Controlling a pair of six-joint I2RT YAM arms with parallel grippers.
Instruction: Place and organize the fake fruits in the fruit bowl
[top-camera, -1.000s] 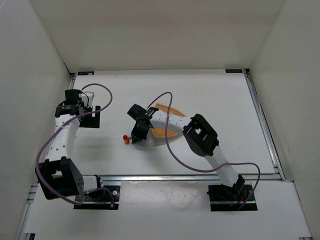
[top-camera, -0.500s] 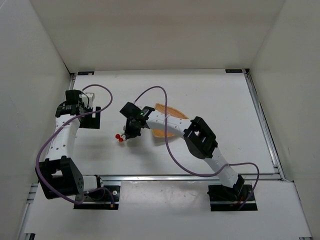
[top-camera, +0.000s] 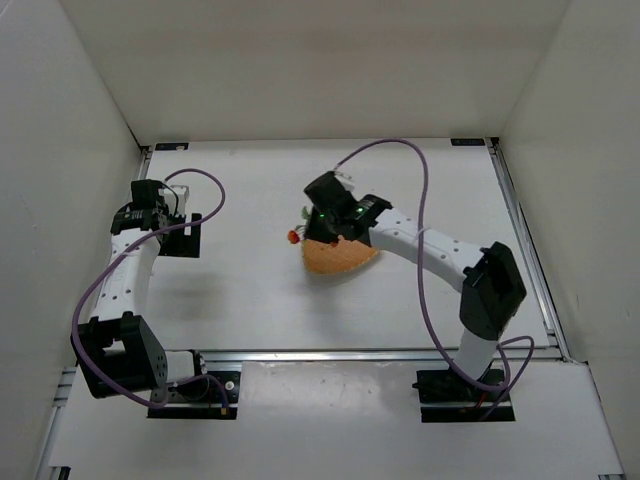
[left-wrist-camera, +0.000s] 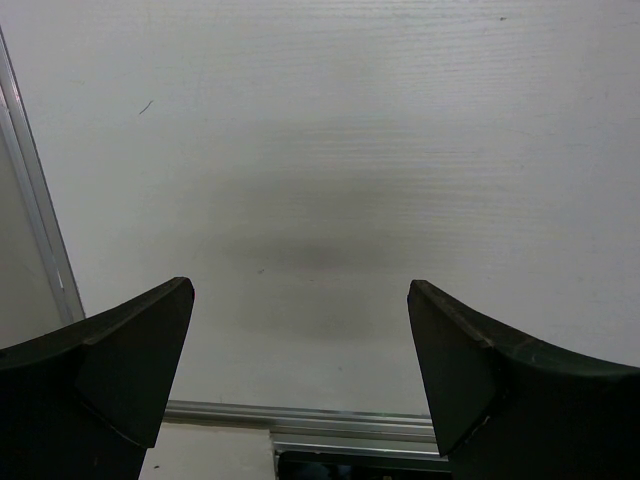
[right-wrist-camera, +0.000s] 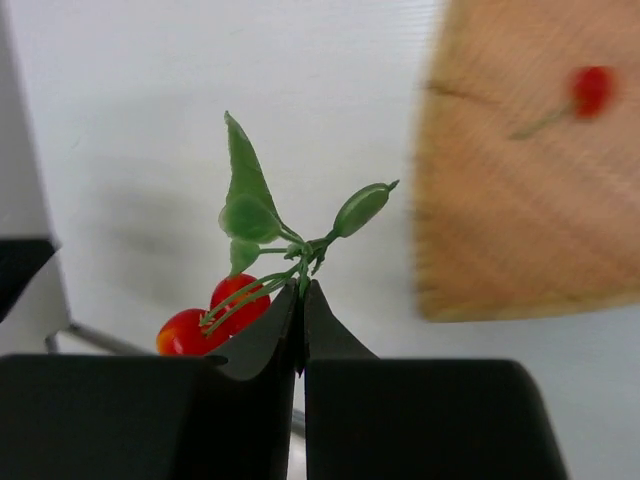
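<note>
A cluster of fake fruits (right-wrist-camera: 215, 315), two red cherries on thin green stems with small leaves, hangs from my right gripper (right-wrist-camera: 303, 288), which is shut on the stems. From above, the cluster (top-camera: 293, 236) and the right gripper (top-camera: 308, 227) hover at the far-left edge of the tan wooden fruit bowl (top-camera: 340, 258). In the right wrist view the bowl (right-wrist-camera: 500, 200) lies to the right, blurred, with one red cherry (right-wrist-camera: 592, 88) on a stem inside it. My left gripper (left-wrist-camera: 300, 370) is open over bare table at the far left (top-camera: 152, 207), holding nothing.
White walls enclose the table on three sides. Aluminium rails (top-camera: 520, 230) run along the right and near edges. A purple cable (top-camera: 395, 150) loops above the right arm, and another (top-camera: 205, 190) beside the left arm. Bare table lies under the left wrist.
My right gripper has lifted the cherry cluster off the table left of the bowl and swung it right and farther back to the bowl's far-left edge, uncovering the bowl. The left arm has stayed still.
</note>
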